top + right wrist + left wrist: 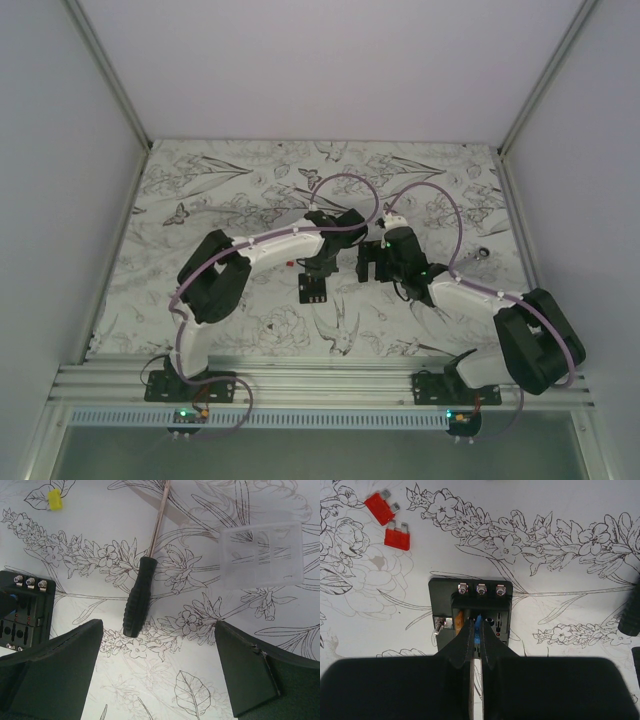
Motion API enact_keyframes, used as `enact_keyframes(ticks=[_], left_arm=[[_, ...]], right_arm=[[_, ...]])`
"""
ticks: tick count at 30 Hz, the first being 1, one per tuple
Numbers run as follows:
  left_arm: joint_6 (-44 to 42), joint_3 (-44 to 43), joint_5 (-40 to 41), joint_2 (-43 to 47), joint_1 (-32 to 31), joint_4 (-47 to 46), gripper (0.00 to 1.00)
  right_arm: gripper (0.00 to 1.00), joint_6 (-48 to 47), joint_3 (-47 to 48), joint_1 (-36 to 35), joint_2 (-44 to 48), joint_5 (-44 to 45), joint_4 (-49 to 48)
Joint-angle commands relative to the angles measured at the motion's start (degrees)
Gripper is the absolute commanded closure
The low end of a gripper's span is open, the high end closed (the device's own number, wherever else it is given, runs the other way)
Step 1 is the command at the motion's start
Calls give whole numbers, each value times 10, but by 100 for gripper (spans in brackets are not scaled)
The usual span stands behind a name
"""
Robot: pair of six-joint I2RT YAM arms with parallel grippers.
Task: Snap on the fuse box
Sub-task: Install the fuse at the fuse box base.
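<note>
Two slots of the fuse box show an orange and a blue fuse. The box lies flat on the bench, between the arms. The left fingers are pressed together, tips at the blue fuse. The right fingers gape wide above a screwdriver, with a clear compartmented cover nearby. Two red fuses lie loose.
</note>
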State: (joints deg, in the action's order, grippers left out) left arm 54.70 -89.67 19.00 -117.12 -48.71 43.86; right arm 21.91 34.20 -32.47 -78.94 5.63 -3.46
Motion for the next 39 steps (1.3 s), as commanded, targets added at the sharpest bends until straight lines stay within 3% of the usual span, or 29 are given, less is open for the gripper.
enact_keyframes(ticks=[1, 18, 30, 35, 39], left_arm=[[27, 33, -32, -31, 0, 24, 100], [-41, 13, -92, -60, 24, 19, 100], [-20, 46, -105, -64, 17, 19, 100], [-25, 41, -91, -29, 12, 19, 100], [-36, 19, -86, 7, 7, 19, 94]], right_arm=[[0, 6, 19, 3, -3, -4, 0], [0, 5, 24, 3, -12, -13, 2], [0, 5, 26, 3, -17, -22, 0], [0, 5, 25, 3, -15, -25, 0], [0, 5, 25, 3, -17, -26, -2]])
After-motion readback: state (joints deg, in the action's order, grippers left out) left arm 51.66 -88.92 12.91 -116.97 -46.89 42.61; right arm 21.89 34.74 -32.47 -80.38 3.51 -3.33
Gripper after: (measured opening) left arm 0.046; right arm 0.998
